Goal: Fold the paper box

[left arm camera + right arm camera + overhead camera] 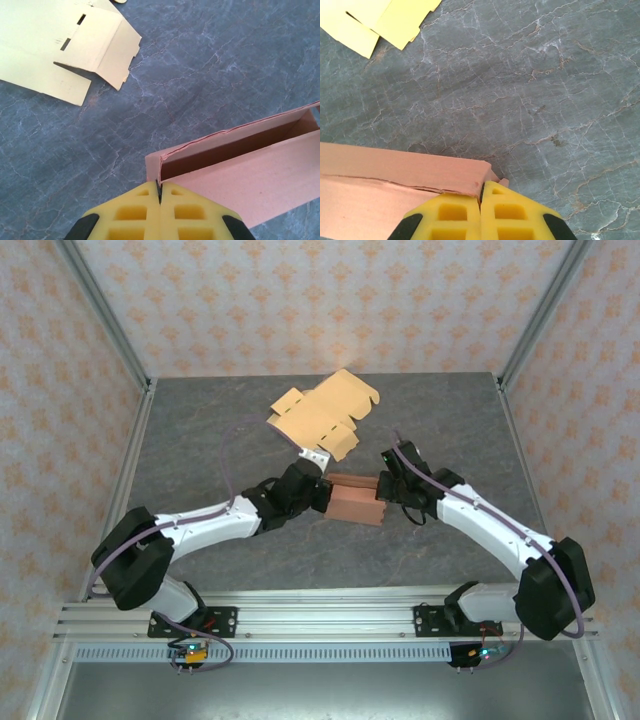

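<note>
Paper box (356,500), pink and half-formed, sits mid-tabletop (450,420) between both arms; light thin card, likely creasing easily; left claw (159,187) and right claw (481,190) closed, each pinching an end wall.

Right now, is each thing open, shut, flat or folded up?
pink box: partly folded, walls up, top open, held at both ends.
yellow sheet: unfolded, lying spread out, untouched.
left gripper: shut on the pink box's end wall.
right gripper: shut on the pink box's other end.
</note>
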You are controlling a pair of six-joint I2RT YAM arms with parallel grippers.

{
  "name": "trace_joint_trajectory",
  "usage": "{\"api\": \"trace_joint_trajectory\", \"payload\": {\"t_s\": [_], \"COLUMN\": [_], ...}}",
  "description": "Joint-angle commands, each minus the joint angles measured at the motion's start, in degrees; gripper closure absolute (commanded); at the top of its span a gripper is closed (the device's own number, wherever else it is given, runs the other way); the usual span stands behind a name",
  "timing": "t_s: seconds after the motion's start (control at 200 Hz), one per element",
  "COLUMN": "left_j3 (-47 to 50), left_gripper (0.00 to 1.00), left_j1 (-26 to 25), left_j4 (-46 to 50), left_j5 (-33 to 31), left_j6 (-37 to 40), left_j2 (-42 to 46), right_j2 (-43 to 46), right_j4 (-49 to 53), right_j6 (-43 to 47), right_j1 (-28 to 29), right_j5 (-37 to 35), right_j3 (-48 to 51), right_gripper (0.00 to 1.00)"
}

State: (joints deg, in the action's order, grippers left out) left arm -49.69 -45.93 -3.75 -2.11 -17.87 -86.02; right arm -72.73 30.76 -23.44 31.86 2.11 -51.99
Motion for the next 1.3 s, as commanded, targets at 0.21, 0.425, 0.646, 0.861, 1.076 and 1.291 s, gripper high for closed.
{"api": "trace_joint_trajectory", "payload": {"t_s": [0.21,0.425,0.646,0.861,1.076,1.291], "left_j3": [8.5,8.6,8.5,8.6,8.4,8.6], "left_gripper": [1.0,1.0,1.0,1.0,1.0,1.0], "left_j1": [-7.6,-9.3,-10.1,-10.2,-10.2,-10.2], "left_j4": [-12.3,-12.2,-12.9,-12.9,-12.5,-12.9], "left_j5": [-15.6,-21.0,-22.3,-23.1,-23.3,-23.3], "left_j6": [-2.2,-1.6,-0.6,-0.7,-0.9,-1.3], "left_j2": [1.8,1.6,1.0,0.9,1.0,1.1], "right_j2": [4.6,8.9,15.8,13.7,11.2,5.9], "right_j4": [-3.6,0.0,6.2,22.8,14.7,13.5], "right_j6": [-4.8,-4.9,-4.5,-44.1,-73.3,-81.9], "right_j1": [0.3,0.3,0.3,0.0,0.0,0.3], "right_j5": [-1.5,-1.1,-3.4,-8.6,8.3,13.4], "right_j3": [5.8,5.2,2.3,-5.5,-1.9,-3.1], "right_gripper": [0.91,0.65,0.34,0.01,0.01,0.01]}}
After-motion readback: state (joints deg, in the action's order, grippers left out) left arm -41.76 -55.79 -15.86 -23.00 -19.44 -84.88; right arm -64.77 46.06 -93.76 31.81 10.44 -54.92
